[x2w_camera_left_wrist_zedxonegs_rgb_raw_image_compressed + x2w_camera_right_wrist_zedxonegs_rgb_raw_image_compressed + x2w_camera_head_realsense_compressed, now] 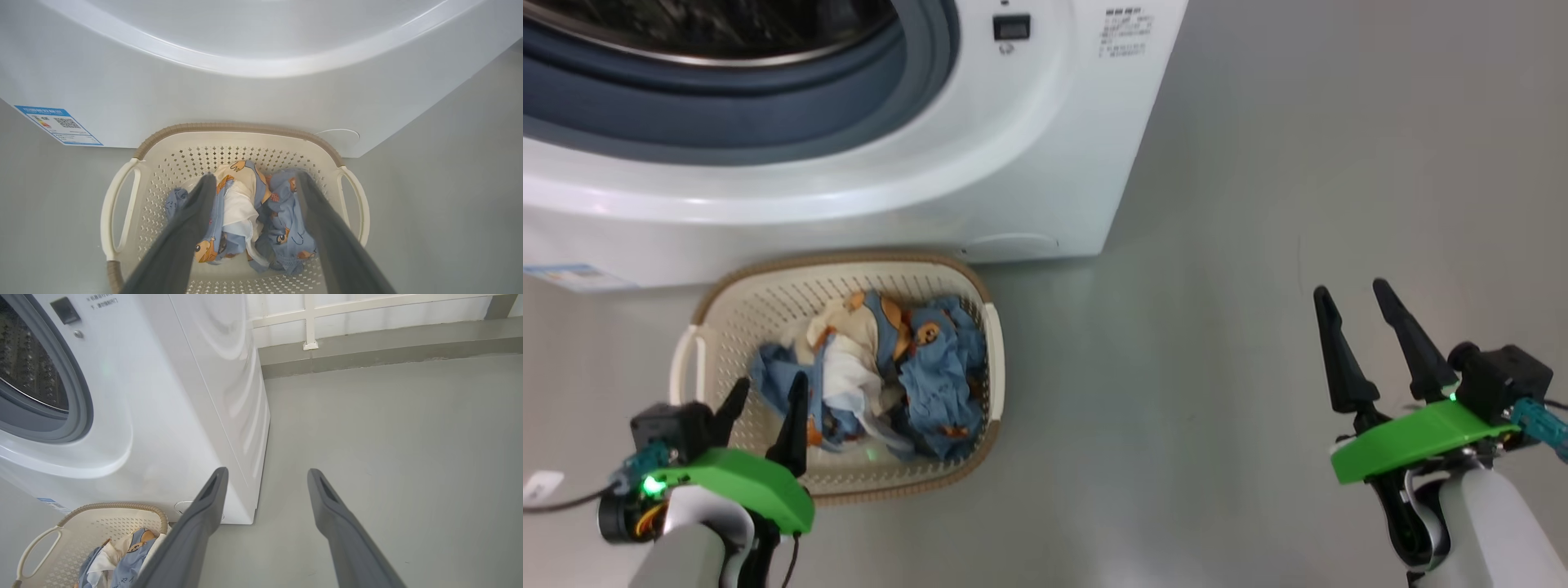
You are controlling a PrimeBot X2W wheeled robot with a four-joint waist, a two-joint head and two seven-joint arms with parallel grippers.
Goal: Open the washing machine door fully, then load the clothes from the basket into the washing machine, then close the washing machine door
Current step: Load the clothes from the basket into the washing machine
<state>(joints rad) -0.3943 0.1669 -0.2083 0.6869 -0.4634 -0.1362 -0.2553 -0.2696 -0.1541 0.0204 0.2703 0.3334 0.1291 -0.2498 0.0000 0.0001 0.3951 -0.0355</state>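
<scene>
The washing machine (1013, 163) stands white ahead, its mouth open onto the steel drum (727, 24) and grey rubber ring (768, 90); the washing machine door is out of view. On the floor against its front sits the cream basket (760, 310) holding the light-blue and cream clothes (931, 367). My left gripper (771, 380) hovers open over the basket's near left part, fingers apart above the clothes (249, 212) with nothing between them. Off to the right, my right gripper (1350, 286) stands open over bare floor, holding nothing.
A blue sticker (57, 124) marks the machine's lower left front. Grey floor (1258, 245) stretches to the right of the machine. In the right wrist view a wall with a grey baseboard (367, 347) and a white rail (310, 322) lies behind.
</scene>
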